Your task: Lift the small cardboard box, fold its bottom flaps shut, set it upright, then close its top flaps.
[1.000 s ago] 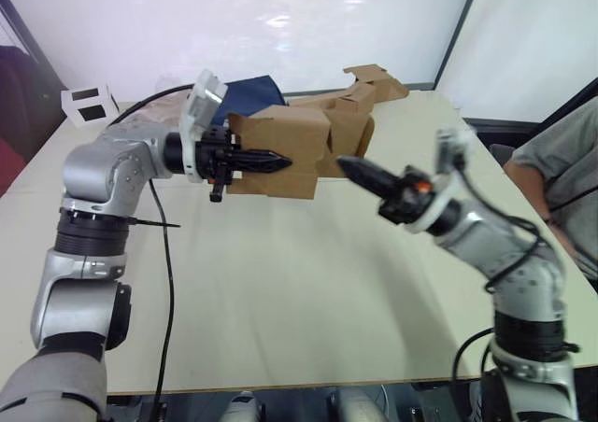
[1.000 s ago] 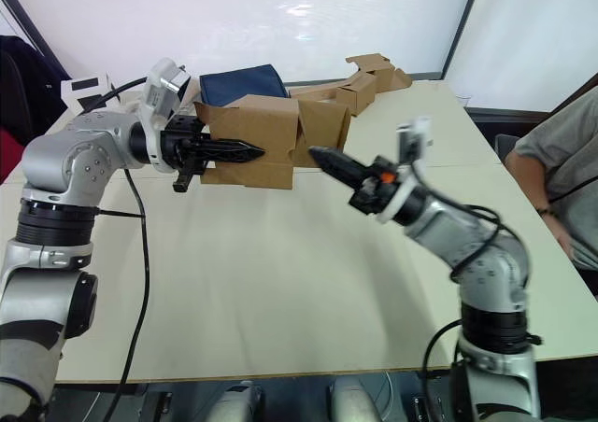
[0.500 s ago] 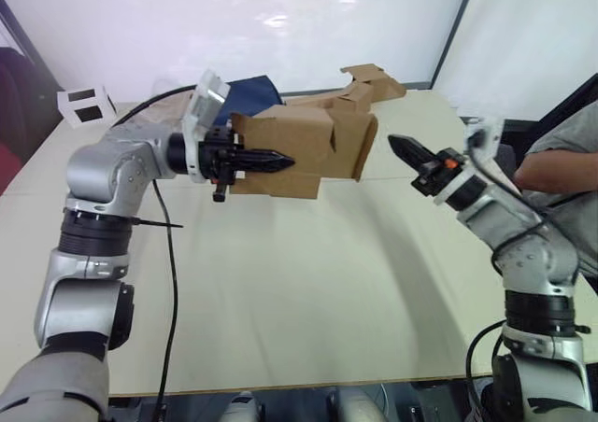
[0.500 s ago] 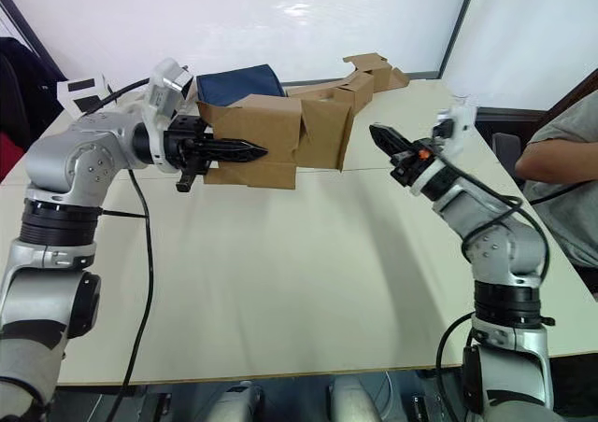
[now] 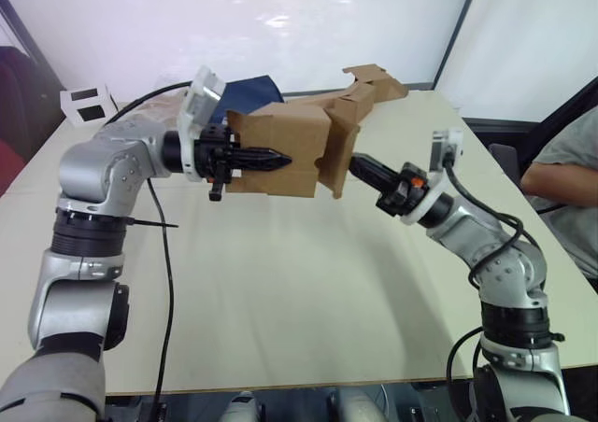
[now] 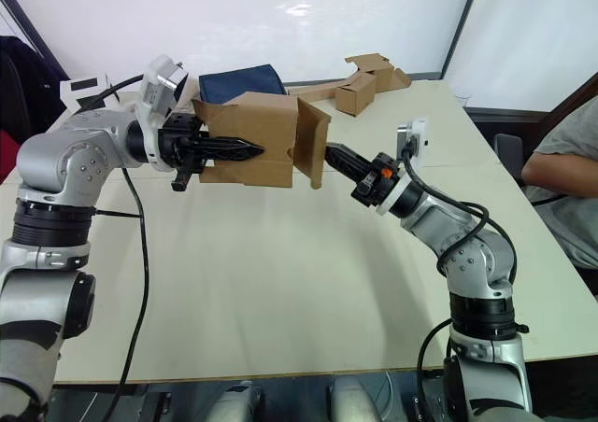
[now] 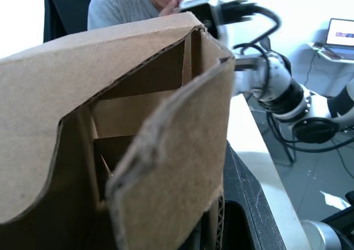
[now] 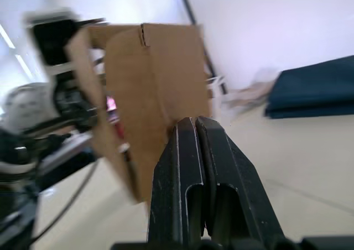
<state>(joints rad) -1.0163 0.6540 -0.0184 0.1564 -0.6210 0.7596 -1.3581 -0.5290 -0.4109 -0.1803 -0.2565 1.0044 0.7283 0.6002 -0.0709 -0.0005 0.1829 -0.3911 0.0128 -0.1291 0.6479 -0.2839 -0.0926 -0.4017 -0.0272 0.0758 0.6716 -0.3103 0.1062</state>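
The small cardboard box (image 5: 280, 147) hangs on its side above the table, plain brown. My left gripper (image 5: 278, 161) is shut on its near wall; one black finger (image 7: 243, 197) lies along the outside. A flap (image 5: 336, 165) on the box's right end stands angled across that opening. My right gripper (image 5: 360, 166) is shut, and its tip (image 8: 193, 124) touches that flap (image 8: 149, 89) from the right. Inside the box I see other flaps (image 7: 138, 112) folded in. Which end is top or bottom I cannot tell.
A cluster of brown cardboard pieces (image 5: 372, 86) lies at the table's back edge, beside a dark blue bundle (image 5: 254, 91). A white box with black squares (image 5: 86, 103) sits back left. A black cable (image 5: 168, 254) hangs from my left arm. A person (image 5: 565, 175) sits at the right.
My right gripper, which had pulled away to the right, has come back left to the box's right end. The flap there has swung inward. The left gripper holds the box still.
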